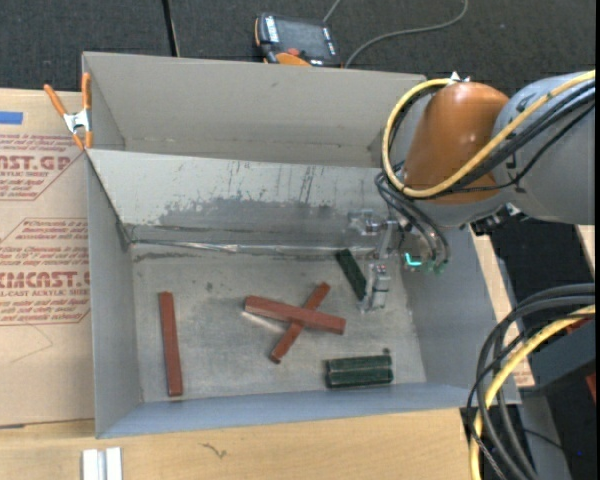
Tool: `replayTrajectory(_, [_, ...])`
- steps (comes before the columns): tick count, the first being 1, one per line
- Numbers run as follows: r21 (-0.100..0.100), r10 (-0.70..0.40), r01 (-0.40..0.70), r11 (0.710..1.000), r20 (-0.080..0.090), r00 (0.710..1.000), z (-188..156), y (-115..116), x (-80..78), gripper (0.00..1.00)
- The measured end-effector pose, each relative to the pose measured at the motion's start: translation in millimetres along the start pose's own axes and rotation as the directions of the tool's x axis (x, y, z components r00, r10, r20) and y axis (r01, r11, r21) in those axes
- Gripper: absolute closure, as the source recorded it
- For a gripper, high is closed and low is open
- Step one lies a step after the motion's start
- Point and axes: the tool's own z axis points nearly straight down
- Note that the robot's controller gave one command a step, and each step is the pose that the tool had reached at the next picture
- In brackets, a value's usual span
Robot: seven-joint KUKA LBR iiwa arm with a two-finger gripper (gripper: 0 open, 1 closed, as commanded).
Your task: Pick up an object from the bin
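Nothing looks lifted yet: the gripper (378, 294) hangs beside a slanted dark green bar (352, 272), jaw spread impossible to tell.

Gripper (378, 286) low, arm (545, 143) from right

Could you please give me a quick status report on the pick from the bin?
End effector low in bin, right side. Dark green bar beside it, hold unconfirmed. Crossed red-brown sticks lie apart, mid-bin.
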Motion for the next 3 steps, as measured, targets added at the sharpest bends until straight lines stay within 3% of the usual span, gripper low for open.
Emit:
replayTrajectory(1, [0.0,-0.011,0.011,1.0,-0.002,1.0,76.7,27.0,34.4,0.0])
replayTrajectory(2, [0.001,-0.011,0.011,1.0,0.006,1.0,72.4,26.2,31.4,1.0])
replayTrajectory(3, [0.006,-0.25,0.25,0.968,0.013,0.968,-86.1,-29.5,80.8,1.0])
